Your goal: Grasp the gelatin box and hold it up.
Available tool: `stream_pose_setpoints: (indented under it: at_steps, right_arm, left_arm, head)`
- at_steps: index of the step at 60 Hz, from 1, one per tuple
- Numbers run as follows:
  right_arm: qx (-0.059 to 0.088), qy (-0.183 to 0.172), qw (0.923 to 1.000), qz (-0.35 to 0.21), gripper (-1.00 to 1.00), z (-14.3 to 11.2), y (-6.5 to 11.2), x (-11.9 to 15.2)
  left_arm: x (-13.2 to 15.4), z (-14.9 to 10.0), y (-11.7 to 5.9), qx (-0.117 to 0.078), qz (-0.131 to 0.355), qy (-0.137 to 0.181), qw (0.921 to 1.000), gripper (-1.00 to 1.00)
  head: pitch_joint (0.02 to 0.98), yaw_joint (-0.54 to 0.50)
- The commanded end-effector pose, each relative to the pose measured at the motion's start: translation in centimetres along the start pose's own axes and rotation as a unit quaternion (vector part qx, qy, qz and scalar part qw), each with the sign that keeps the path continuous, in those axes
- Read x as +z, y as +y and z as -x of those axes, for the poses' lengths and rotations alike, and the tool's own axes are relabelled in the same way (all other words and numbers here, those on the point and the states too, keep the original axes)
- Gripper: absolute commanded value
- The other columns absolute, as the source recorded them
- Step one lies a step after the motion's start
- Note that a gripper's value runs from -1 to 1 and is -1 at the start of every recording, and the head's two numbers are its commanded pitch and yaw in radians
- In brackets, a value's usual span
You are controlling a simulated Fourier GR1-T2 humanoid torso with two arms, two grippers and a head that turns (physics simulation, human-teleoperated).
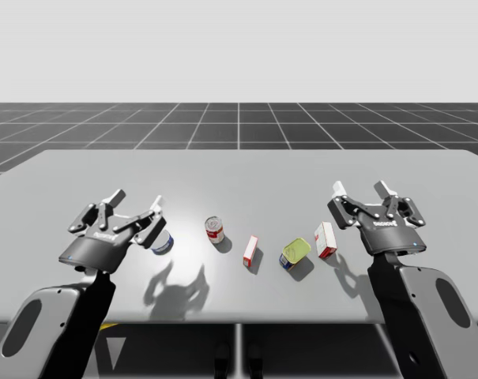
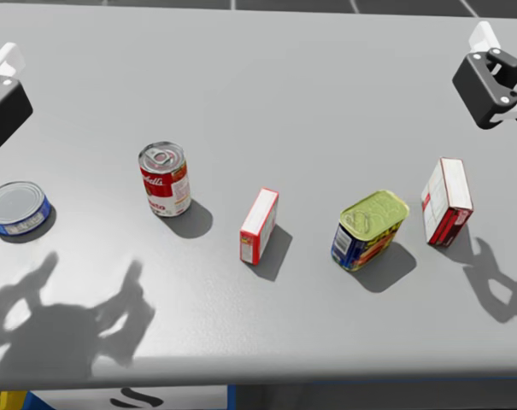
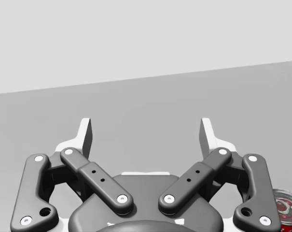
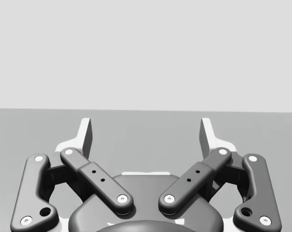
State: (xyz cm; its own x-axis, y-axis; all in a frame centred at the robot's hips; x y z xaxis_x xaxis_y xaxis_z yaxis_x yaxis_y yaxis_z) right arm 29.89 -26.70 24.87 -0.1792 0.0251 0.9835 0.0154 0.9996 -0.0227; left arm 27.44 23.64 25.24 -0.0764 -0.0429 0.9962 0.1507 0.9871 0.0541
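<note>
High view: logged left end effector (image 1: 136,200) released above worktop (image 1: 239,170), by flat blue can (image 1: 163,243); right end effector (image 1: 359,189) released, just behind larger red-and-white box (image 1: 325,239).
Head view: found smaller red-and-white box (image 2: 259,225) standing on edge between red can (image 2: 165,178) and yellow-topped tin (image 2: 369,229); cannot tell which box is the gelatin one.
Left wrist view: noted fingers (image 3: 86,137) spread wide over worktop.
Right wrist view: likewise, fingers (image 4: 86,137) well apart.

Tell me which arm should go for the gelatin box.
Probably right. My open right gripper hangs near the larger red-and-white box; the smaller box stands mid-table, with the red can between it and my left gripper.
</note>
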Motion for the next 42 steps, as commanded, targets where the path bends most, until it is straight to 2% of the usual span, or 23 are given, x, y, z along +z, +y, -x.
stream_pose_setpoints:
  at_steps: [1, 2, 4, 8, 12, 21, 26, 32, 35, 40, 42]
  right_arm:
    - [0.002, 0.000, 1.0000, 0.002, -1.00, 0.0, 0.0, 0.0]
    - [0.003, 0.000, 1.0000, 0.002, -1.00, 0.0, 0.0, 0.0]
    - [0.003, 0.000, 1.0000, 0.002, -1.00, 0.0, 0.1, 0.0]
    - [0.002, -0.001, 1.0000, 0.001, -1.00, 0.0, 0.1, 0.0]
    - [0.008, -0.004, 1.0000, 0.001, -1.00, -0.1, 0.0, 0.1]
    - [0.009, -0.007, 0.9999, 0.004, -1.00, -0.2, 0.0, 0.1]
    - [0.009, -0.007, 0.9999, 0.005, -1.00, -0.2, 0.0, 0.1]
    - [0.008, -0.008, 0.9999, 0.005, -1.00, -0.2, 0.0, 0.2]
    - [0.008, -0.008, 0.9999, 0.005, -1.00, -0.3, 0.0, 0.2]
    - [0.006, -0.009, 0.9999, 0.006, -1.00, -0.3, 0.0, 0.3]
    - [0.006, -0.009, 0.9999, 0.006, -1.00, -0.3, 0.0, 0.3]
  left_arm:
    - [1.9, -0.7, -3.4, 0.015, 0.053, 0.015, 0.9984, -1.00]
    - [2.3, -0.5, -4.3, 0.005, 0.051, 0.003, 0.9987, -1.00]
    - [2.6, -0.5, -4.8, -0.011, 0.041, 0.009, 0.9991, -1.00]
    - [3.3, -0.3, -5.7, -0.009, 0.040, 0.014, 0.9991, -1.00]
    - [4.1, 0.0, -6.5, 0.006, 0.051, 0.019, 0.9985, -1.00]
    - [5.9, 1.0, -7.9, 0.014, 0.099, 0.030, 0.9945, -1.00]
    - [7.0, 1.9, -8.8, 0.025, 0.120, 0.047, 0.9913, -1.00]
    - [7.8, 3.3, -9.8, 0.022, 0.137, 0.064, 0.9883, -1.00]
    - [8.1, 4.1, -10.4, 0.030, 0.146, 0.078, 0.9858, -1.00]
    - [8.6, 5.7, -11.5, 0.035, 0.159, 0.099, 0.9818, -1.00]
    - [8.7, 6.4, -11.9, 0.031, 0.167, 0.109, 0.9795, -1.00]
  head:
    - [0.863, -0.06]
    - [0.863, -0.05]
    - [0.863, -0.05]
    - [0.864, -0.05]
    - [0.867, -0.05]
    - [0.877, -0.05]
    - [0.878, -0.05]
    - [0.880, -0.05]
    - [0.881, -0.05]
    - [0.881, -0.05]
    - [0.880, -0.05]
